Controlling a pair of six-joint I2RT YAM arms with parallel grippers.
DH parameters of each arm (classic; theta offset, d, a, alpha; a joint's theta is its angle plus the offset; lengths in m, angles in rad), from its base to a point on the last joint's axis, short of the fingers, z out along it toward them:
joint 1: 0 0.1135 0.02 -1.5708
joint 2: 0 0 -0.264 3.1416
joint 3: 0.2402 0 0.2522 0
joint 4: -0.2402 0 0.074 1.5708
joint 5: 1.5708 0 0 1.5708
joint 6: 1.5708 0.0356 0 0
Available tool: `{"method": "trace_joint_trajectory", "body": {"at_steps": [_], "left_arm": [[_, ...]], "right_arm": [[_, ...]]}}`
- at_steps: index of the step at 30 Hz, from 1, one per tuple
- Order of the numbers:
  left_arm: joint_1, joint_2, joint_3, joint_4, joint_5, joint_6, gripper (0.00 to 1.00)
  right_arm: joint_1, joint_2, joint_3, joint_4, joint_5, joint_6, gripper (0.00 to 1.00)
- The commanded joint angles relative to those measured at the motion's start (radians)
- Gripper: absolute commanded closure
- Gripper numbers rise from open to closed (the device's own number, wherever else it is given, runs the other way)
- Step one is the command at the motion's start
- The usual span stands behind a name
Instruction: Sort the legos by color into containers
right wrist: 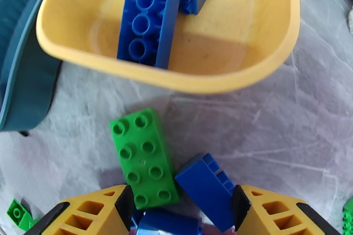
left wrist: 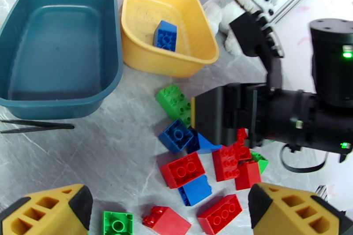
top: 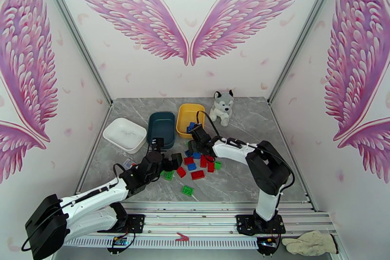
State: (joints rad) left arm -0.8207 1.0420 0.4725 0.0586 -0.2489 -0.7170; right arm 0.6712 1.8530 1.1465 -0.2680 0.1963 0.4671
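The legos [top: 197,162] lie in a loose pile of red, blue and green bricks mid-table, in front of the containers. Those are a white tray [top: 124,135], a dark teal tray [top: 162,128] and a yellow tray [top: 189,117]. Two blue bricks [right wrist: 150,22] rest in the yellow tray [right wrist: 185,79]; the teal tray [left wrist: 57,42] holds nothing. My right gripper [right wrist: 181,207] is low over the pile's far edge, jaws apart, with a green brick [right wrist: 143,158] and a blue brick [right wrist: 207,189] between its fingers. My left gripper [left wrist: 170,214] hovers wide open over the pile's near side.
A plush husky [top: 222,106] sits at the back right, next to the yellow tray. A thin black tool [left wrist: 35,126] lies by the teal tray's near wall. A lone green brick [top: 187,190] lies toward the front edge. The right arm's black wrist [left wrist: 282,117] hangs over the pile.
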Motion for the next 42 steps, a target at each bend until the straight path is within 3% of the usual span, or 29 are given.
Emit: {"method": "trace_joint_trajectory", "body": {"at_steps": [1, 14, 20, 28, 42], "left_arm": [[0.000, -0.041, -0.034, 0.000, -0.021, -0.015, 0.01], [-0.002, -0.038, -0.039, 0.003, -0.024, -0.025, 0.01], [-0.001, 0.001, -0.025, 0.018, -0.007, -0.023, 0.01], [-0.004, 0.009, -0.022, 0.028, -0.002, -0.021, 0.01], [-0.003, 0.030, -0.009, 0.037, 0.008, -0.018, 0.01]], "right_arm": [[-0.024, 0.017, 0.005, 0.017, 0.020, 0.005, 0.36], [-0.065, 0.037, -0.017, 0.030, 0.021, -0.007, 0.38], [-0.084, 0.050, -0.021, 0.033, 0.021, -0.013, 0.33], [-0.096, 0.052, -0.053, 0.064, 0.021, -0.019, 0.34], [-0.131, 0.055, -0.025, 0.037, 0.062, -0.013, 0.55]]}}
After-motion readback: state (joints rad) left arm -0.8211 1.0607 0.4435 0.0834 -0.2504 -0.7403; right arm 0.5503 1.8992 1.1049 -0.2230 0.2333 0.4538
